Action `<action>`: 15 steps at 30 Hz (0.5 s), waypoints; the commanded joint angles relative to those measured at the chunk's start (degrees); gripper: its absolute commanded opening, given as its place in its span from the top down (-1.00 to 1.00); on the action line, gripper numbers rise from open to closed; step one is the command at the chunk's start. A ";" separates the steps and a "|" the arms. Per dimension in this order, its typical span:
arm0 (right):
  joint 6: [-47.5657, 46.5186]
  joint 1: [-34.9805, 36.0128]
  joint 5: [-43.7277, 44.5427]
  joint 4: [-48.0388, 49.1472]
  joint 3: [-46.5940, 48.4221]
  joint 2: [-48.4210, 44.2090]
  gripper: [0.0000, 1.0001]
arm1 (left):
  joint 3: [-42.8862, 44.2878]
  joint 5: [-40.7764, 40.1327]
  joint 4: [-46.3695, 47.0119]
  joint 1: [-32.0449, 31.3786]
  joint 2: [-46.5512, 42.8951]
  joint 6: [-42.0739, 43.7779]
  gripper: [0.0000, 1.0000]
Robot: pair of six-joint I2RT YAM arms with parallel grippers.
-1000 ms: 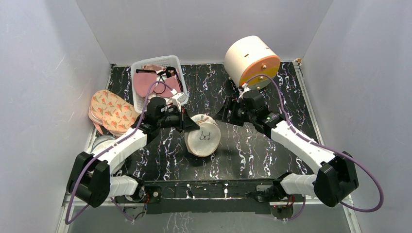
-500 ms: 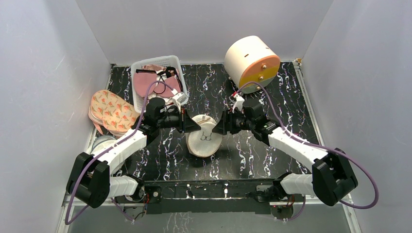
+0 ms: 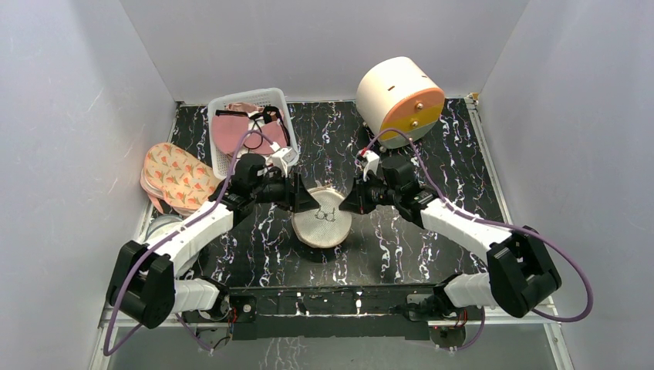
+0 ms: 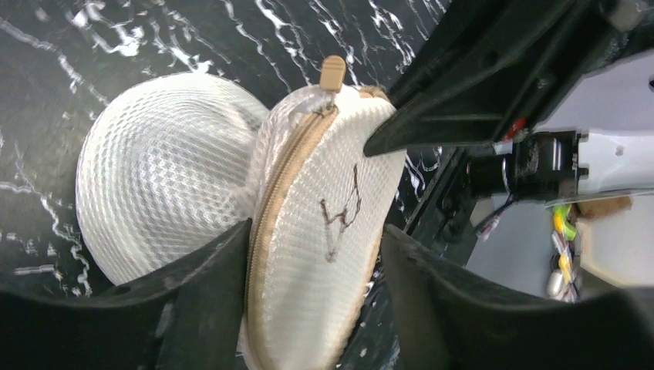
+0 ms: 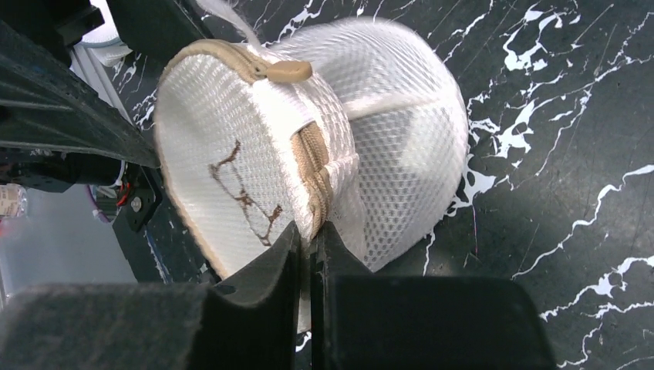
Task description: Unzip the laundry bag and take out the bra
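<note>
The laundry bag [image 3: 321,218] is a white mesh dome with a tan zipper, held above the black marble table between both arms. My left gripper [image 4: 315,235] stands open, with one finger on each side of the bag's flat panel, which bears a brown scribble. The tan zipper pull [image 4: 333,73] sticks up at the bag's top. From the other side my right gripper [image 5: 311,231] is shut on the bag's tan zipper seam [image 5: 312,173], pinching mesh between its pads. In the top view the left gripper [image 3: 305,196] and right gripper [image 3: 345,202] flank the bag. The bra is hidden.
A white basket [image 3: 224,108] holding pink garments stands at the back left. A floral padded item [image 3: 177,177] lies at the left edge. A cream and orange drum [image 3: 399,96] sits on its side at the back right, just behind the right arm.
My right gripper moved down to the bag and shut on its zipper seam. My left gripper, which was shut on the bag, has opened. The bag has tipped flatter.
</note>
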 commanded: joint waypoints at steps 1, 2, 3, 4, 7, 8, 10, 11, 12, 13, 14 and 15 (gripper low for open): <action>-3.69 -0.34 -1.11 1.61 3.77 1.39 1.00 | 6.16 -9.78 -15.47 -0.61 -3.92 2.95 -0.46; -3.97 -0.33 -1.07 1.67 3.79 1.54 1.00 | 8.71 -12.76 -18.96 -0.94 -4.44 3.27 -0.59; -4.08 -0.41 -0.74 1.81 3.67 1.57 1.00 | 10.92 -17.22 -22.44 -1.42 -4.57 3.25 -0.64; -4.18 -0.34 -0.44 2.05 3.62 1.57 1.00 | 13.40 -20.69 -25.77 -1.92 -4.33 3.10 -0.66; -4.20 -0.34 -0.38 3.01 3.53 1.61 1.00 | 22.24 -30.95 -35.33 -5.76 -1.04 2.88 -0.60; -4.20 -0.33 -0.71 3.61 3.46 1.72 1.00 | 25.29 -34.26 -37.82 -7.96 0.65 2.98 -0.53; -4.30 -0.33 -0.89 4.47 3.43 2.25 1.00 | 31.14 -40.82 -42.19 -12.07 5.40 2.77 -0.39; -4.51 -0.38 -0.88 4.61 3.60 2.69 1.00 | 33.74 -42.63 -43.58 -13.60 8.18 2.92 -0.26; -4.77 -0.34 -0.88 4.48 3.88 3.09 1.00 | 35.72 -43.89 -44.29 -14.59 10.34 3.27 -0.17; -4.95 -0.34 -0.83 4.21 4.19 3.41 1.00 | 37.38 -44.44 -44.57 -15.05 12.22 3.70 -0.01; -4.97 -0.33 -0.80 4.07 4.42 3.63 1.00 | 38.65 -44.51 -44.50 -15.28 13.62 4.22 0.13; -4.75 -0.38 -0.86 3.99 4.60 3.71 1.00 | 39.57 -44.41 -43.94 -15.43 14.80 4.89 0.25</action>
